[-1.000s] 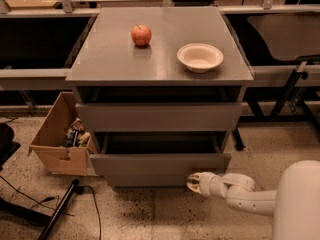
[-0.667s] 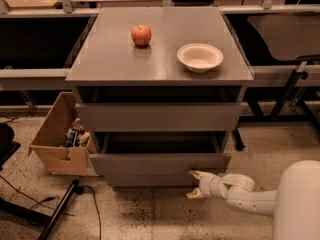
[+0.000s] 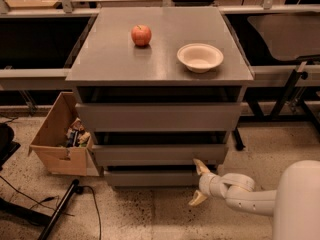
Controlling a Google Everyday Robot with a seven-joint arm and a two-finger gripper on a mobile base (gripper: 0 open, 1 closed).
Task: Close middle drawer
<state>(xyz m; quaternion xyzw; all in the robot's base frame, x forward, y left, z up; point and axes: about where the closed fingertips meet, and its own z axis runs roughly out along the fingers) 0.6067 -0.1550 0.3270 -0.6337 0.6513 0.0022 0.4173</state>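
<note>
Camera view looks down from in front of and above a grey cabinet (image 3: 160, 80) with three drawer fronts stacked under a flat worktop (image 3: 115, 59). On the worktop a red apple (image 3: 141, 35) sits towards the back left. A shallow white bowl (image 3: 200, 57) stands well apart from it on the right, upright and empty.

The top drawer (image 3: 158, 117) has the tallest front. Below it, the middle drawer (image 3: 150, 154) shows a plain, handleless grey front with a dark strip of shadow above it. From here I cannot tell whether it is pushed fully home. The lowest drawer (image 3: 150, 178) sits just under it, a little narrower.

The gripper (image 3: 199, 183) is low down at the right end of the cabinet, in front of the lowest drawer. Its two pale fingers are spread apart with nothing between them. The upper finger (image 3: 201, 167) points up to the bottom edge of the middle drawer's front, near its right corner, though whether it touches I cannot say. The other slants down towards the floor. The white arm (image 3: 247, 198) runs off to the right, into the robot's rounded white body (image 3: 300, 199).

An open cardboard box (image 3: 52, 144) holding small clutter rests against the cabinet's left side on the speckled floor (image 3: 150, 214). A black cable (image 3: 25, 191) trails across the floor in front of the box.
</note>
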